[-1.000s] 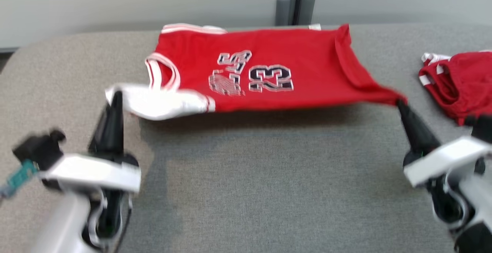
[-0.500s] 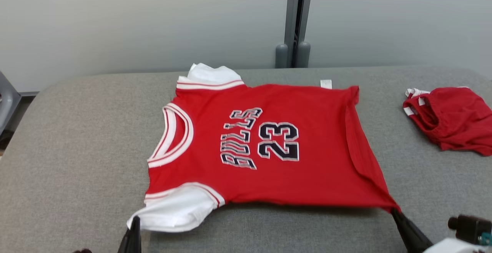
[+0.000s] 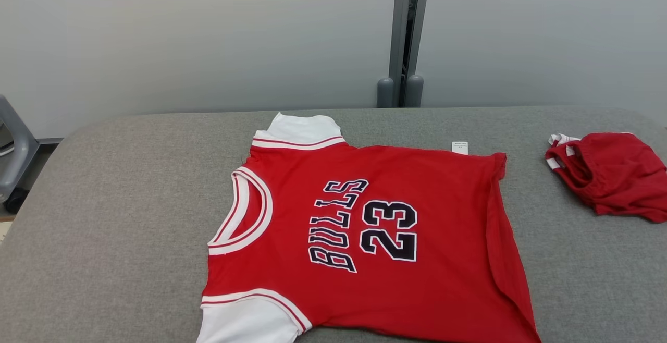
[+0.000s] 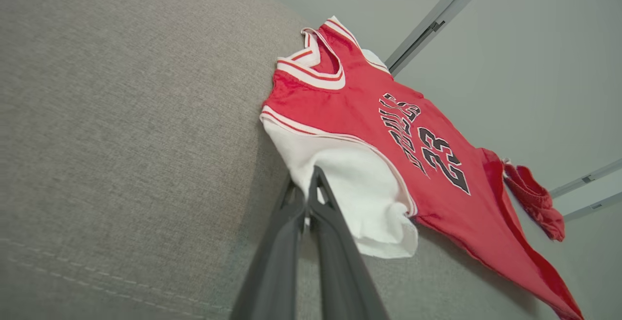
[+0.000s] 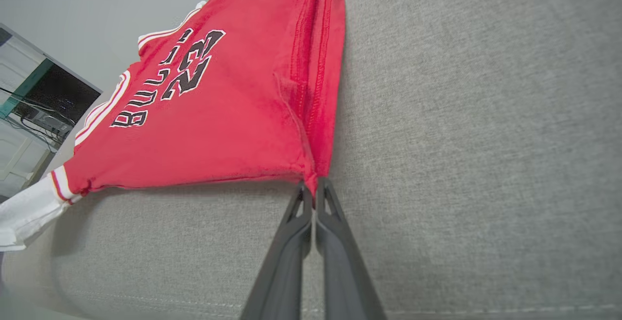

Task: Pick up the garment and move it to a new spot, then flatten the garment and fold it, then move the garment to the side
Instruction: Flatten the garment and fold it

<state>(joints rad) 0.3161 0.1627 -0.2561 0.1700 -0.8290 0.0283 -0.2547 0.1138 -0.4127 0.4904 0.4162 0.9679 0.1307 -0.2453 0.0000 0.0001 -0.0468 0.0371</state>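
A red jersey point(image 3: 365, 233) with white sleeves, "BULLS 23" on its front, lies spread on the grey padded table point(image 3: 104, 218), collar to the left. In the left wrist view my left gripper point(image 4: 311, 184) is shut on the edge of the near white sleeve point(image 4: 359, 193). The right wrist view has my right gripper point(image 5: 313, 188) shut on the jersey's near hem corner point(image 5: 311, 164), with the cloth pulled taut toward it. Both held corners sit slightly raised off the table.
A second red garment point(image 3: 609, 173), crumpled, lies at the table's right side. A grey post point(image 3: 404, 35) stands against the wall behind the table. A grey chair part point(image 3: 13, 150) sits off the left edge. Bare grey padding surrounds the jersey.
The head camera has tilted up, so both grippers dropped out of its bottom edge. The jersey, stretched and raised a second ago, now lies flatter and nearer the front.
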